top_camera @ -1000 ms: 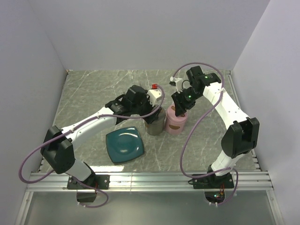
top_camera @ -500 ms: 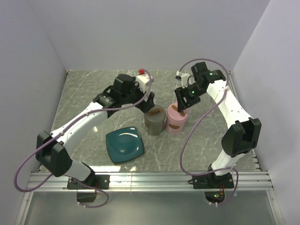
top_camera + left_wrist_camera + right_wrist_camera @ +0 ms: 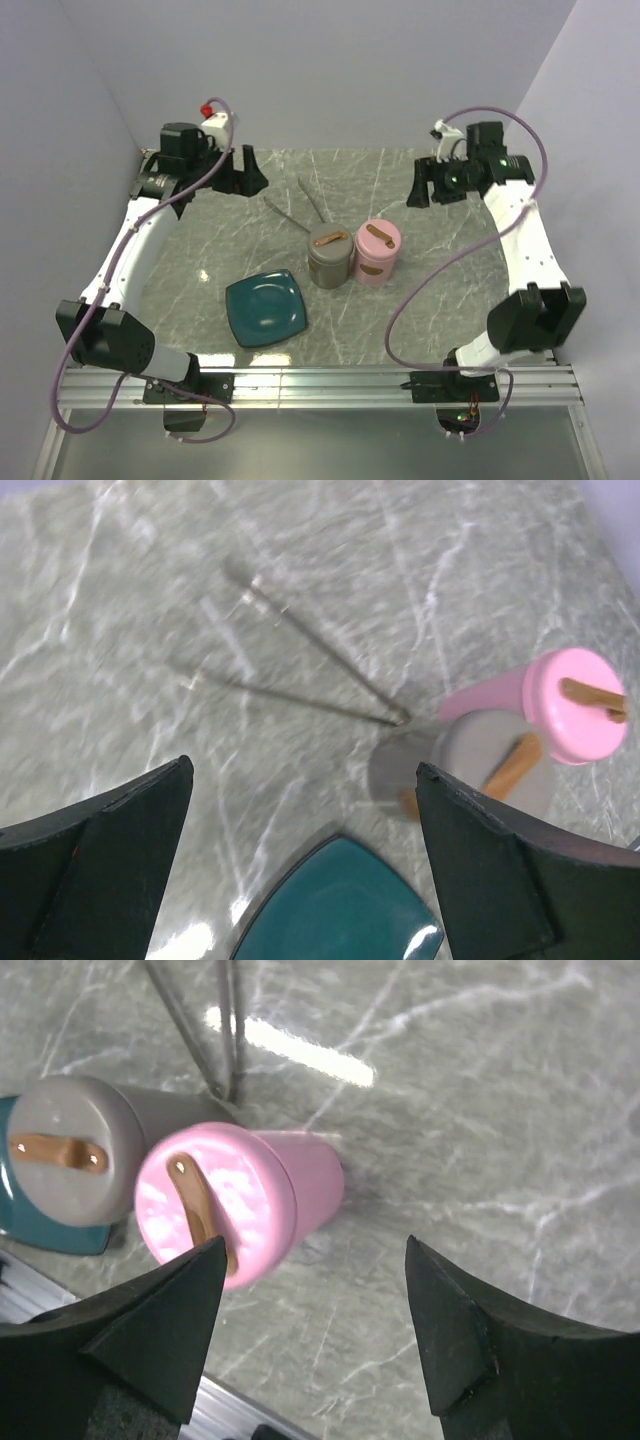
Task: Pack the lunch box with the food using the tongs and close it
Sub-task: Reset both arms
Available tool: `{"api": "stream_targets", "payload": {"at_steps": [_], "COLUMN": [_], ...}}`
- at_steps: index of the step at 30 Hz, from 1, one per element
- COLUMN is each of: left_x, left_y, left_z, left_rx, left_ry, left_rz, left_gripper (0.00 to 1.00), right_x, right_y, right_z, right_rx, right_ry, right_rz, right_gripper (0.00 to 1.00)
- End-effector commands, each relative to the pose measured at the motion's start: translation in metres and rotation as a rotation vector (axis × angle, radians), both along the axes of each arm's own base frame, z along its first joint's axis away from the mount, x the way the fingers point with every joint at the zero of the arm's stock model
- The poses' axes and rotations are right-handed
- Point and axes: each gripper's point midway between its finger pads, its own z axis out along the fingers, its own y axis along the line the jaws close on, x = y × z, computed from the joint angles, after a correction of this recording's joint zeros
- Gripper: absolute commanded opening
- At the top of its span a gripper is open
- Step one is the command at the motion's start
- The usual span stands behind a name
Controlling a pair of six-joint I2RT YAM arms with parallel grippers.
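The tongs [image 3: 313,202] are laid flat on the marble table [image 3: 430,290], their joined end pointed at the grey container [image 3: 330,258] just in front. The pink container [image 3: 378,250] is stood just beside it, and both are capped with brown-strapped lids. The teal plate [image 3: 266,308] is set nearer the arm bases. The left gripper [image 3: 300,775] and right gripper [image 3: 312,1250] are held high, well apart, jaws spread wide, with nothing gripped.
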Motion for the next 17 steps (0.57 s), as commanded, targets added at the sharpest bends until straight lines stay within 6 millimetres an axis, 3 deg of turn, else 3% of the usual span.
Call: {"api": "stream_targets", "payload": {"at_steps": [1,2,4,5,7,8,11,17], "left_x": [-0.015,-0.018,-0.018,-0.022,-0.023,-0.03,-0.038,-0.05], "left_y": [0.028,0.036,0.06,0.066,0.082,0.083,0.086,0.084], "left_z": [-0.02,-0.034,-0.043,-0.058,-0.067,-0.075,-0.086,-0.084], "left_rx": [-0.032,-0.028,-0.016,-0.001,0.036,0.046,0.063,0.043], "left_ry": [0.121,0.15,0.152,0.179,0.17,0.178,0.177,0.15], "left_rz": [0.035,0.051,0.114,0.132,0.189,0.192,0.197,0.194], "left_gripper": [1.0,0.99,0.99,0.99,0.99,0.99,0.99,1.0], "right_x": [-0.013,-0.024,-0.037,-0.048,-0.057,-0.065,-0.074,-0.08], "right_y": [-0.011,-0.013,-0.013,-0.013,-0.013,-0.013,-0.016,-0.018], "right_z": [0.008,-0.017,-0.022,-0.041,-0.044,-0.056,-0.061,-0.065], "right_rx": [0.028,0.03,0.036,0.031,0.031,0.032,0.02,0.008], "right_ry": [-0.08,-0.025,-0.048,-0.008,-0.037,-0.014,-0.033,-0.026], "right_rz": [-0.056,-0.069,-0.065,-0.068,-0.071,-0.071,-0.081,-0.087], "right_gripper": [0.79,0.79,0.79,0.8,0.8,0.8,0.82,0.82]}}
